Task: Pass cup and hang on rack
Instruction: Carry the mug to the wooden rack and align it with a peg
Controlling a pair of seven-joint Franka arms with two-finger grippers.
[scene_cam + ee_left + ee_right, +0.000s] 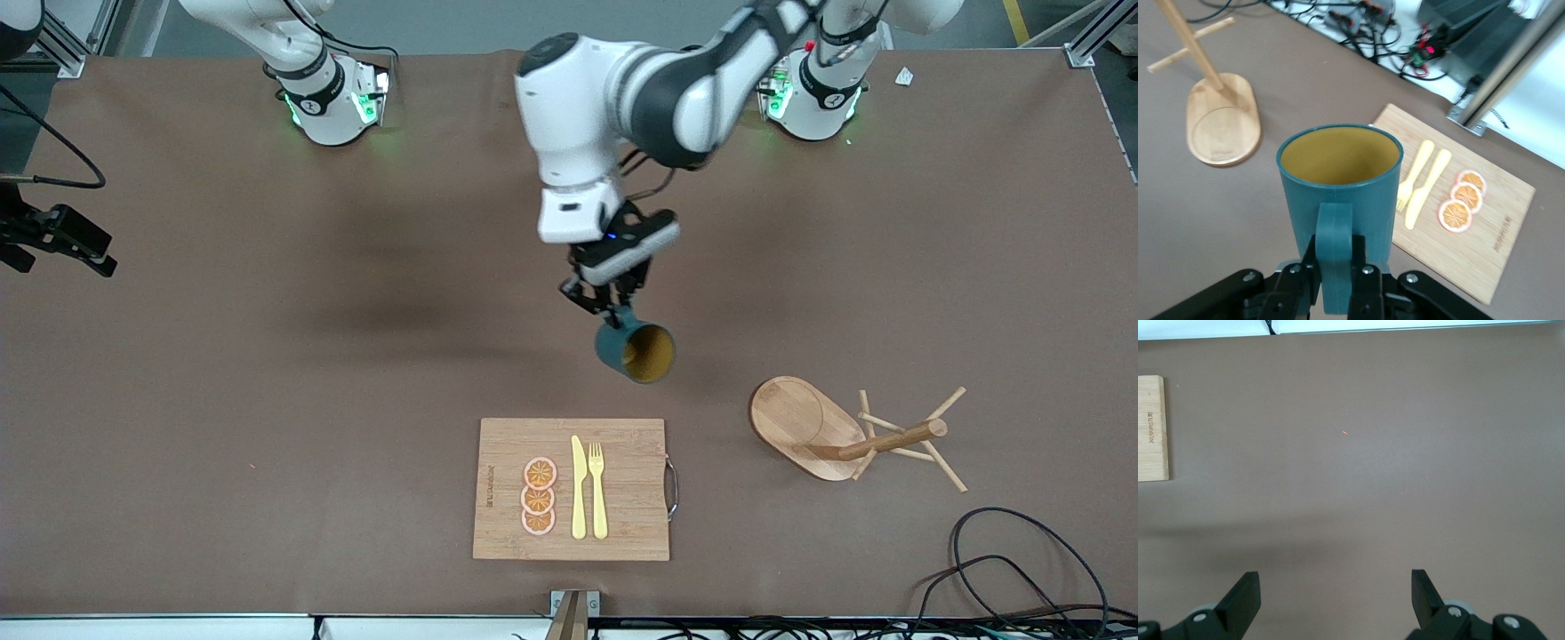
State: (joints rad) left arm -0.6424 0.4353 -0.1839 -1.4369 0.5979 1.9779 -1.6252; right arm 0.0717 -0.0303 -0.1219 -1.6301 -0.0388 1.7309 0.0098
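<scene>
Faintly, unreadable stamp on cutting board [570, 489]

1. The cup [637, 349] is a small dark teal-green cylinder with a yellowish-tan inside and a small handle [1334, 257] on its side. It is up in the air and tilted, its open mouth turned toward the front camera. The left gripper [610, 308] is clamped on the handle. The cup hangs over bare table, toward the right arm's end from the rack.

2. The rack [853, 435] is a light wooden mug tree with an oval base [796, 425], a thick central post [896, 438] and thin dowel pegs [946, 405] sticking out. It stands upright on the table toward the left arm's end, with nothing on its pegs.
</scene>
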